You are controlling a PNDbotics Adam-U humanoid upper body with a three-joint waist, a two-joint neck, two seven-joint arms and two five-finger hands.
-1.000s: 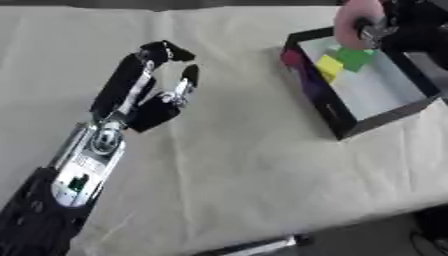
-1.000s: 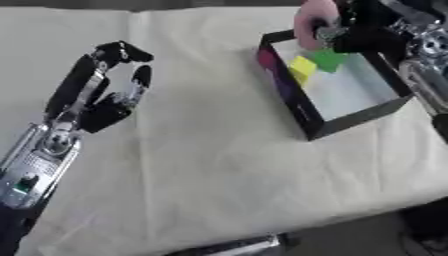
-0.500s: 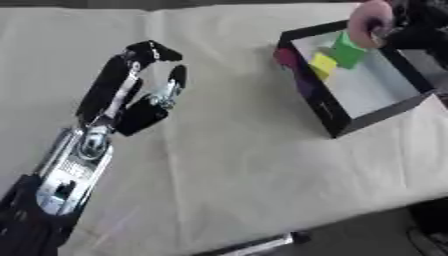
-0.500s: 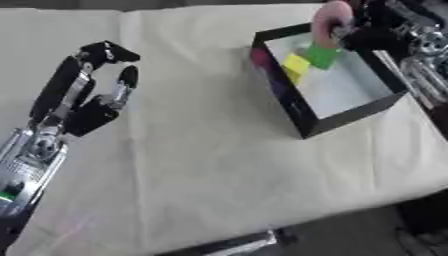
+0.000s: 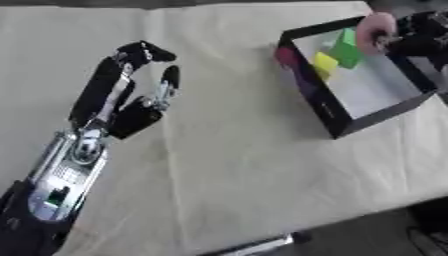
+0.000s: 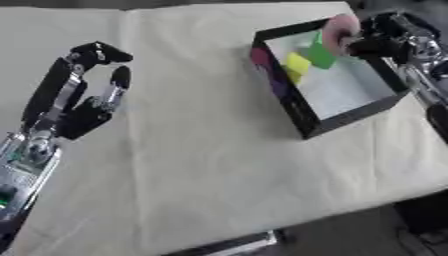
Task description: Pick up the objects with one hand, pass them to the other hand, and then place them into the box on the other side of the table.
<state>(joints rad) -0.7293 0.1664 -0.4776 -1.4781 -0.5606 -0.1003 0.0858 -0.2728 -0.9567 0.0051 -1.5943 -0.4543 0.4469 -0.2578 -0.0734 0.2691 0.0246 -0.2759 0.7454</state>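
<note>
Your right hand (image 6: 378, 41) sits at the upper right, over the far rim of the black box (image 6: 302, 120), with its fingers curled round a pink rounded object (image 6: 338, 31). That pink object hangs above the far end of the box's pale floor, not resting on it as far as you can see. Inside the box, a green block (image 6: 321, 54) lies just under the pink object, and a yellow block (image 6: 297, 64) lies touching it on the side nearer the middle of the surface (image 6: 201, 150). Something magenta (image 6: 260, 56) shows at the box's outer wall on that same side; its shape cannot be made out. Your left hand (image 5: 131, 105) is well apart from the box, out over the cream-covered surface on the left, fingers relaxed and spread, holding nothing, with its forearm running down to the lower left corner.
</note>
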